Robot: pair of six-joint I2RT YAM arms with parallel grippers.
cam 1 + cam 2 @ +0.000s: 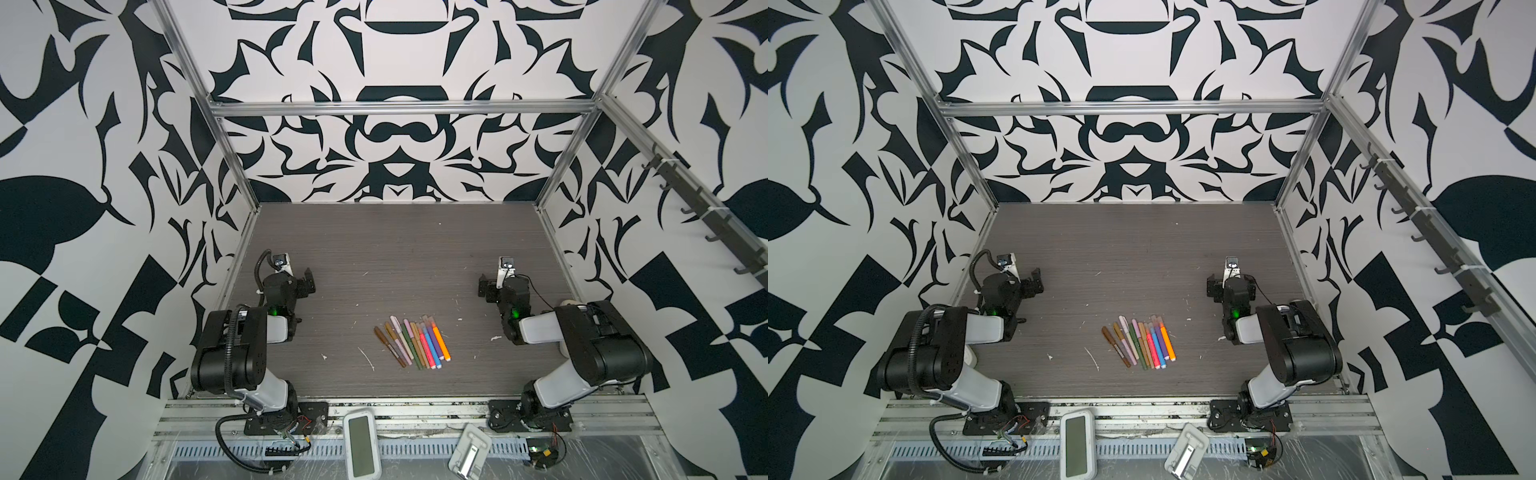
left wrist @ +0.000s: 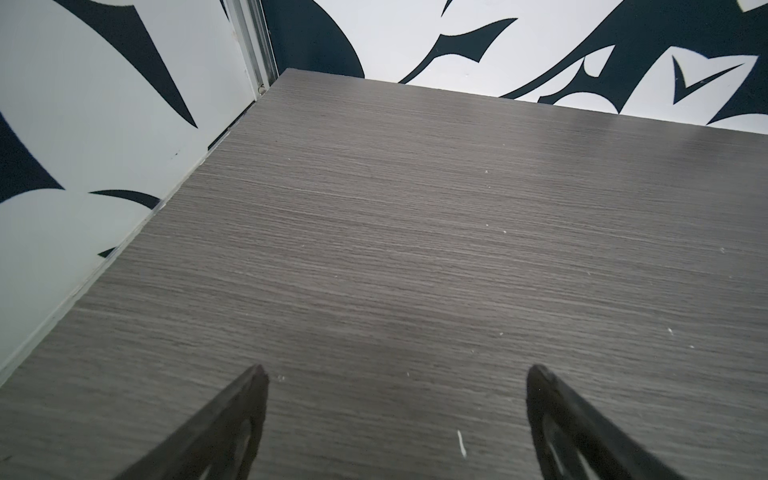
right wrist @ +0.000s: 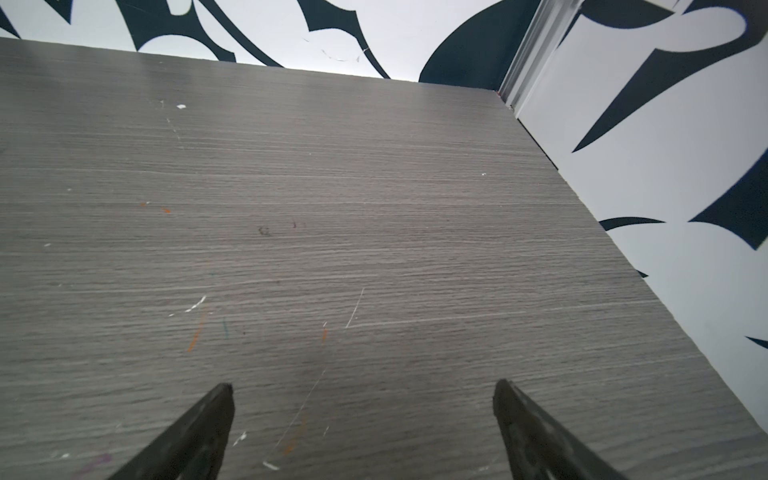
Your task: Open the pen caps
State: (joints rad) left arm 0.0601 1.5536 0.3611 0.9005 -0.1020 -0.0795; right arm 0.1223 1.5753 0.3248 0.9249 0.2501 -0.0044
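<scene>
Several pens (image 1: pixel 411 343) (image 1: pixel 1140 343) lie side by side in a slightly fanned row at the front middle of the grey table (image 1: pixel 395 249), in both top views. The pen caps (image 1: pixel 417 326) (image 1: pixel 1144 326) sit on the far ends of the pens. My left gripper (image 1: pixel 307 283) (image 1: pixel 1034 282) rests folded back at the left, well apart from the row. My right gripper (image 1: pixel 484 287) (image 1: pixel 1212 287) mirrors it at the right. In the wrist views the left gripper (image 2: pixel 397 374) and the right gripper (image 3: pixel 363 388) stand open over bare table, with no pen in sight.
Black-and-white patterned walls and an aluminium frame (image 1: pixel 399 109) enclose the table on three sides. White scraps (image 1: pixel 368 359) dot the surface near the pens. A white device (image 1: pixel 361 442) and a white stand (image 1: pixel 469 455) lie on the front rail.
</scene>
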